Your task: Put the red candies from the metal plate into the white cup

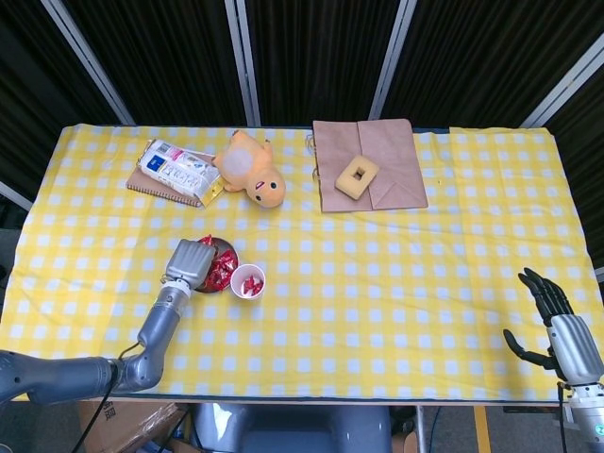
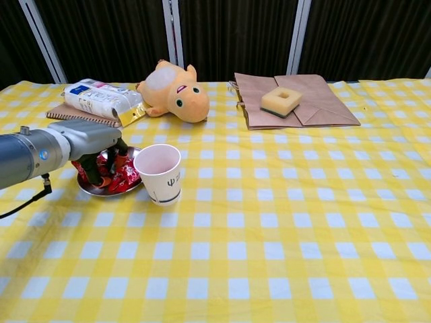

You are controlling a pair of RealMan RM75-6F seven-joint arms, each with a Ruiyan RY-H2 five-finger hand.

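Reaching into the metal plate (image 2: 101,191), the left hand (image 2: 94,138) curls its fingers (image 2: 114,160) onto red candies (image 2: 124,177), grasp unclear; next comes lifting to the white cup (image 2: 159,173).

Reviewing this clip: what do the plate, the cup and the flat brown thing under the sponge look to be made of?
Plate: apparently metal, its grey rim shiny and reflective. Cup: probably paper, matte white with thin walls and a small printed mark. Brown thing: likely a kraft paper bag lying flat, dull brown with sharp fold creases. The sponge on it looks like pale yellow foam with a darker bottom layer.
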